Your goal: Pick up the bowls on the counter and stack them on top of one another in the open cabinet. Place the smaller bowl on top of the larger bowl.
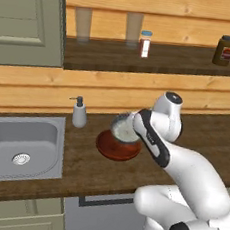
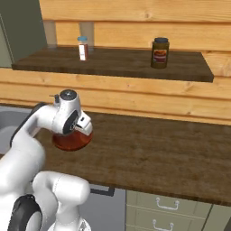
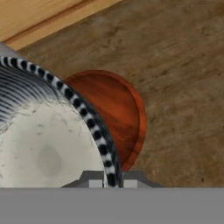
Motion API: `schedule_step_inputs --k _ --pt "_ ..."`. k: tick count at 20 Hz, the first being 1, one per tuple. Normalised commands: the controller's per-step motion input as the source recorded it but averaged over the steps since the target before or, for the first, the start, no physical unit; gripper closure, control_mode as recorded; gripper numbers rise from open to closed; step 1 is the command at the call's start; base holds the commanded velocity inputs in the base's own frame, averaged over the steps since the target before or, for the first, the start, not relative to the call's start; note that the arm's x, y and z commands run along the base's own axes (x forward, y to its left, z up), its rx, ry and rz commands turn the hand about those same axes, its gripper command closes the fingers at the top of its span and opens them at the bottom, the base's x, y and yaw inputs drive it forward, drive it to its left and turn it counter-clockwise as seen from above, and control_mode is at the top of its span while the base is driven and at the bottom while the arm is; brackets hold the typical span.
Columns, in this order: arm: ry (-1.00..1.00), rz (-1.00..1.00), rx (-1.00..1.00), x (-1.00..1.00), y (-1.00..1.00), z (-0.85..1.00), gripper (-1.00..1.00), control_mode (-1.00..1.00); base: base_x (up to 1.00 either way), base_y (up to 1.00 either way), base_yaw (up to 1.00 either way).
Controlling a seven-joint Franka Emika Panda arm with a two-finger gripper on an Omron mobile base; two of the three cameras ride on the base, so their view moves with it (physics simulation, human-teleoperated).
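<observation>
The smaller bowl, grey with a whitish speckled inside, is held by its rim in my gripper, which is shut on it. In the left base view the smaller bowl hangs tilted just over the larger bowl, with the gripper at its right rim. The larger bowl, glossy reddish-brown, rests on the counter right of the sink. In the right base view my wrist partly hides the larger bowl. The open cabinet is above and behind, and its dark shelf floor shows too.
On the cabinet shelf stand two glasses, a spice shaker and a dark jar. A soap dispenser stands beside the steel sink. A grey-green cabinet door hangs at the upper left.
</observation>
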Motion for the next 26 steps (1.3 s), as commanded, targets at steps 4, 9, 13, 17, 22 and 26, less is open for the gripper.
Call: schedule_step_inputs --k 4,9,13,17,22,26 --pt "0.32 0.01 -0.09 0.29 0.18 -0.56 1.00 -1.00 0.00 0.00 0.00" --pt "0.26 0.00 -0.05 0.26 0.02 -0.48 1.00 -1.00 0.00 0.00 0.00" --pt "0.10 0.00 0.00 0.35 0.05 -0.21 1.00 -1.00 0.00 0.00 0.00" --pt "0.00 0.00 0.00 0.35 0.01 -0.03 1.00 -1.00 0.00 0.00 0.00" --pt "0.00 0.00 0.00 0.23 0.01 -0.19 1.00 -1.00 0.00 0.00 0.00" --pt "0.00 0.00 0.00 0.17 0.01 -0.25 -1.00 -1.00 0.00 0.00 0.00"
